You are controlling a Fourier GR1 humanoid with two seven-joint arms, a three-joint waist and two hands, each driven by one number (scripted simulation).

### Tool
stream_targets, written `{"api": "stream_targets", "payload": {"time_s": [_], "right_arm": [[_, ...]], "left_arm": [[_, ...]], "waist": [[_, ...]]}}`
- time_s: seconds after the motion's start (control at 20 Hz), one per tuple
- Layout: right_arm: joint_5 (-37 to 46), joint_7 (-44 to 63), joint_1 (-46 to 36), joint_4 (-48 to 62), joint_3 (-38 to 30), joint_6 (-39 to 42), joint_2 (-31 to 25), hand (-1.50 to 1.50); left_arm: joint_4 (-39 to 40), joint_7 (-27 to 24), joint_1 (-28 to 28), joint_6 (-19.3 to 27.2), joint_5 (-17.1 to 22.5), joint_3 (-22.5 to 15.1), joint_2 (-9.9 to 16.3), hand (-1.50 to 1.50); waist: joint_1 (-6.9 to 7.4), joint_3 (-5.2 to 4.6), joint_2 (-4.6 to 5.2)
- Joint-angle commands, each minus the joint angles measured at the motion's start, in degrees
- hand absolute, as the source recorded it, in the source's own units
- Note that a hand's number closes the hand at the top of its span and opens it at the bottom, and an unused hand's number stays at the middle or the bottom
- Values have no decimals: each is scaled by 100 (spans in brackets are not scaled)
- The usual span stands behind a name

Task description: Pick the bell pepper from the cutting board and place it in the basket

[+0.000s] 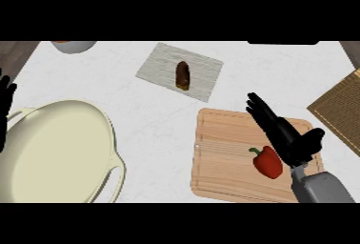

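Note:
A red bell pepper (268,162) with a green stem lies on the wooden cutting board (225,157) at the lower right. My right hand (285,136) hovers over the board just right of the pepper, fingers straight and pointing up-left, thumb spread to the right, holding nothing. The woven basket (341,112) shows partly at the right edge. My left hand (5,95) rests open at the far left edge, fingers up.
A large cream pan with a side handle (60,152) fills the lower left. On a grey cloth (179,71) at the back lies a brown oblong food item (183,75). A small bowl (72,45) sits at the back left.

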Motion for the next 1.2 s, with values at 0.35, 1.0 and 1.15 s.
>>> {"api": "stream_targets", "payload": {"time_s": [0.35,1.0,1.15], "right_arm": [[-80,-1765,-1084,-697,566,2993,-638,150],[3200,-1215,75,-2799,213,431,-1313,-150],[3540,-652,-104,-3217,-174,652,-1948,-150]], "left_arm": [[-350,-528,-269,-1368,-281,-1308,-147,0],[290,-1078,-129,-1599,-503,-1359,-437,0],[208,-915,-370,-1636,-501,-1305,-401,0]], "waist": [[-288,-86,55],[-485,-135,-52],[-468,-129,-45]]}}
